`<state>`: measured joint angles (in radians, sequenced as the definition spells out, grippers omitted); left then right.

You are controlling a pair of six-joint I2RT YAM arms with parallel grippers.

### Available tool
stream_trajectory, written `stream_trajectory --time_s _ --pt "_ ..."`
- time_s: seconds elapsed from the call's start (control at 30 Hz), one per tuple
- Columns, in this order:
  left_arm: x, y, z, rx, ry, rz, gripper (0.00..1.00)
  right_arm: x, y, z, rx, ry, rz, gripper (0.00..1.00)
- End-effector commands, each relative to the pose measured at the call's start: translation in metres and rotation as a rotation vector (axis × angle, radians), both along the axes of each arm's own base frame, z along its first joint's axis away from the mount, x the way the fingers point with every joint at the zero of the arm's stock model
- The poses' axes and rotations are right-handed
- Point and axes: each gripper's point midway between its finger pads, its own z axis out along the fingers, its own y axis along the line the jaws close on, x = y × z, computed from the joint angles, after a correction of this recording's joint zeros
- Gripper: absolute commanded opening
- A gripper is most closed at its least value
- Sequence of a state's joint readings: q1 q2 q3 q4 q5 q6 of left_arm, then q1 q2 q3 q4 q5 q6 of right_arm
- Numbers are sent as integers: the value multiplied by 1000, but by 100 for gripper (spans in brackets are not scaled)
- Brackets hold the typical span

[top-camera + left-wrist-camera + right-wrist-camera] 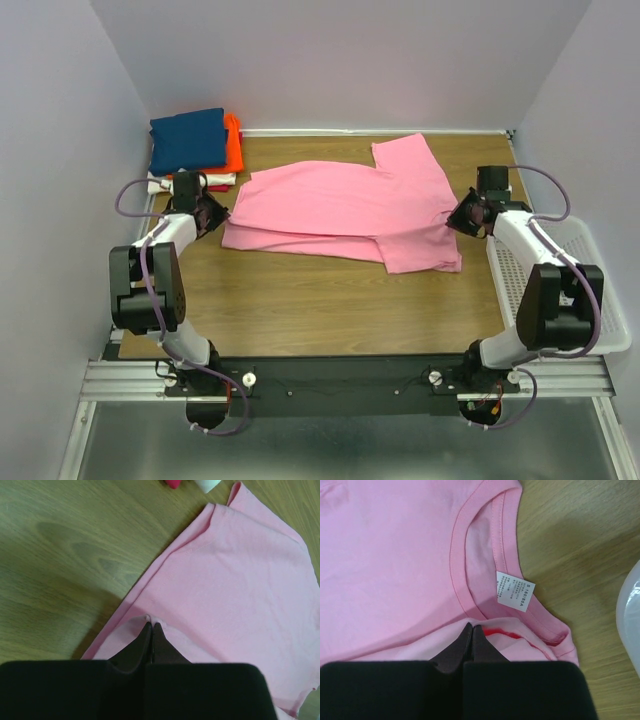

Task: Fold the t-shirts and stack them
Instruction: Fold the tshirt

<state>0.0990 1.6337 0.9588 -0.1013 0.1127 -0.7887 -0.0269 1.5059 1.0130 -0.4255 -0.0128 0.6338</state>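
Observation:
The large pink t-shirt [340,205] lies across the middle of the table, folded lengthwise, with a sleeve at the back right. My left gripper [212,212] is shut on the pink shirt's left edge [150,620], pinching a fold of cloth. My right gripper [462,217] is shut on the pink shirt near its collar [472,626]; the neckline and white size label [514,591] lie just ahead of the jaws. Folded shirts are stacked at the back left: navy blue [187,139] on top, orange [233,145] under it, white and red edges [215,181] below.
A white plastic mesh basket [580,290] stands at the right edge of the table, beside my right arm; its rim shows in the right wrist view [627,615]. Walls close in the left, back and right sides. Bare wood table [330,300] lies in front of the shirt.

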Motion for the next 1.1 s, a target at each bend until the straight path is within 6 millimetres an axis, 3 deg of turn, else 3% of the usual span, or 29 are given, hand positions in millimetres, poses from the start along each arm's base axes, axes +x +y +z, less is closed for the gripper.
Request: stream_trajectory --time_s 0.0,0.5,0.67,0.7,0.73,0.77,0.8,0.87,0.9,0.93,0.97,1.07 --pt "16 6 6 18 -42 -15 0 12 -6 3 3 -26 4 0" --pt "45 7 3 24 -70 -51 0 26 -10 -26 27 27 -12 0" --pt "46 5 1 8 -79 -67 0 38 -10 -23 38 15 -8 0" --pt "46 5 2 8 -82 -69 3 40 -9 -23 42 15 -5 0" --pt "46 7 2 10 -81 -68 15 41 -9 -24 42 18 0 1" --pt "46 7 5 12 -88 -67 15 43 -8 -24 46 18 4 1" --pt "45 8 11 23 -100 -65 28 46 -7 -20 48 7 11 10" --pt "44 12 18 35 -115 -51 41 48 -7 -17 44 -3 25 23" --pt "41 15 26 45 -128 -38 47 50 -6 -13 46 -13 35 41" --pt "38 15 29 50 -130 -29 61 50 -6 -11 43 -17 38 48" --pt "35 17 40 57 -151 -15 67 50 -6 -6 35 -30 49 58" --pt "17 18 39 52 -147 19 67 44 -5 0 31 -44 55 65"
